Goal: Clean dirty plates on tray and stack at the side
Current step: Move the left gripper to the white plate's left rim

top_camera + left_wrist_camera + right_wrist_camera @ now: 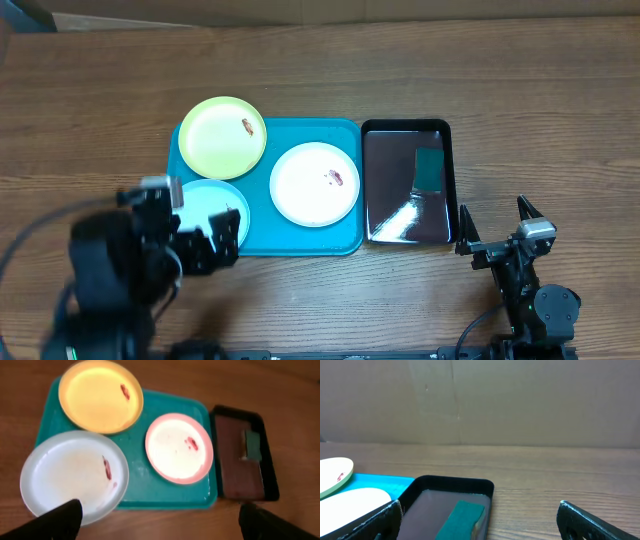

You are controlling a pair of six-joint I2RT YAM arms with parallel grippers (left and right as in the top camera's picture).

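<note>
The turquoise tray (260,215) lies mid-table and holds three plates. The yellow-green plate (222,137) sits on its far left corner, the white plate (315,183) on its right half and the pale blue plate (205,205) at its near left. Each carries reddish-brown specks. My left gripper (200,228) is open and empty above the tray's near left edge, partly covering the pale blue plate. In the left wrist view its fingers (160,522) frame the tray (145,480) and all three plates. My right gripper (495,225) is open and empty, near-right of the tray.
A glossy black pan (407,225) lies against the tray's right side with a green sponge (429,167) in it. Both show in the right wrist view, the pan (470,485) and the sponge (462,515). Bare wood surrounds everything.
</note>
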